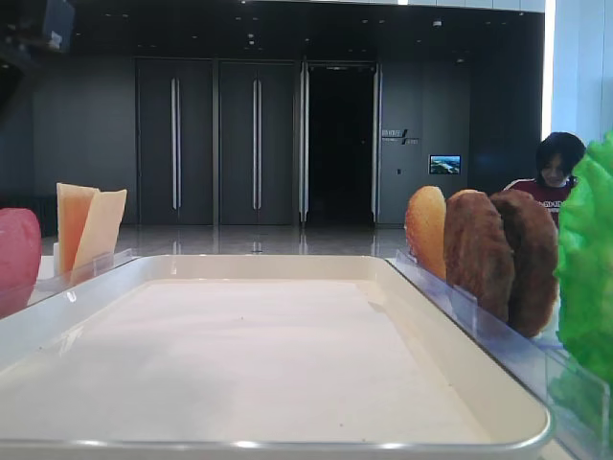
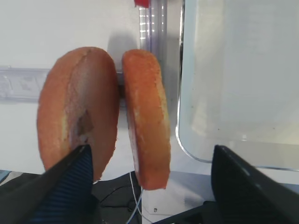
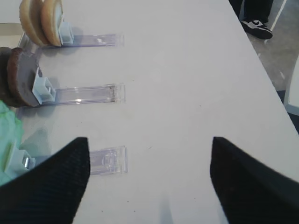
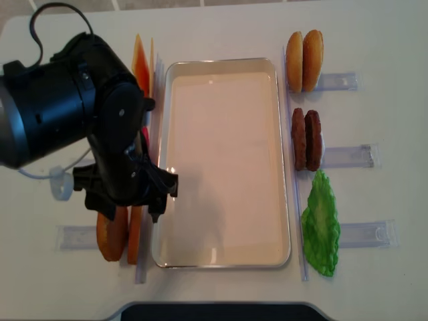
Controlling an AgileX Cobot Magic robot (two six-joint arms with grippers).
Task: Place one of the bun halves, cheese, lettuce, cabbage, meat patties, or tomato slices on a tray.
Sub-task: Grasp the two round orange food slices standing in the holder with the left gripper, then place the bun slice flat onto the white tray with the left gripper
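The off-white tray (image 4: 227, 167) lies bare in the middle of the table; its near corner shows in the left wrist view (image 2: 187, 140). My left gripper (image 4: 127, 200) hovers at the tray's left edge over two orange-brown bun halves (image 4: 119, 234) standing on edge. In its wrist view the jaws stand wide apart and open (image 2: 149, 186). The right bun half (image 2: 147, 116) hangs between the fingers, untouched. The left bun half (image 2: 77, 107) sits at the left finger (image 2: 70, 186). My right gripper (image 3: 149, 182) is open over bare table, holding nothing.
Right of the tray stand two more bun halves (image 4: 304, 57), two meat patties (image 4: 305, 140) and lettuce (image 4: 321, 224) in clear holders (image 4: 348, 155). Cheese (image 4: 140, 63) stands at the far left; a tomato slice (image 1: 14, 249) shows there too. A person (image 1: 551, 168) sits beyond the table.
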